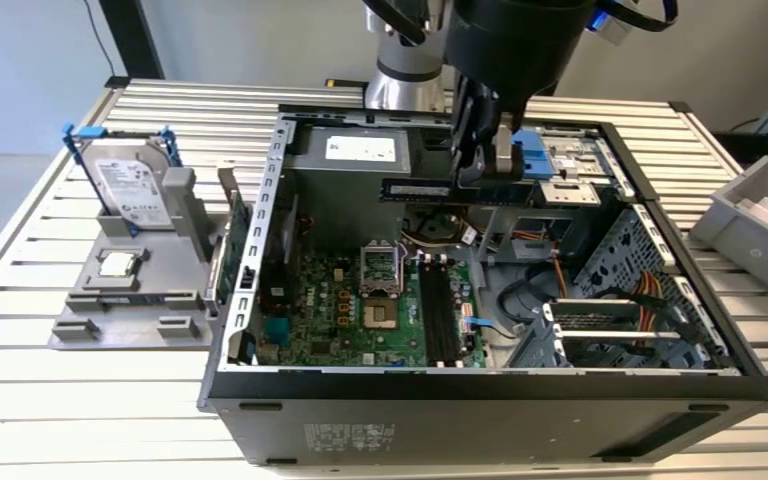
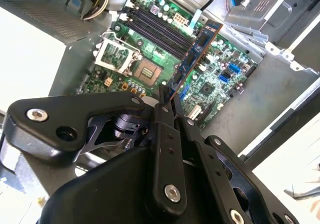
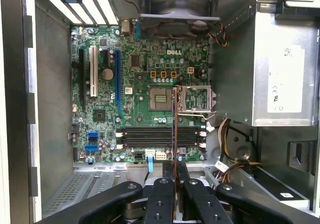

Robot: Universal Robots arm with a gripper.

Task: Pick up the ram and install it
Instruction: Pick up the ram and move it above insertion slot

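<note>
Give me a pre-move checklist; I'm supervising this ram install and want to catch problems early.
1. Grip: the gripper is shut on the ram: ok.
2. Height: in the exterior view the ram hangs above the open computer case, clear of the motherboard: ok.
3. Memory slots: all four look unoccupied: ok.
4. Alignment: in both wrist views the ram runs across the slots, not along them: not ok.
5. Slot latches, open or closed: cannot tell.
6. Cables: beside the slot ends, not over them: ok.
</note>
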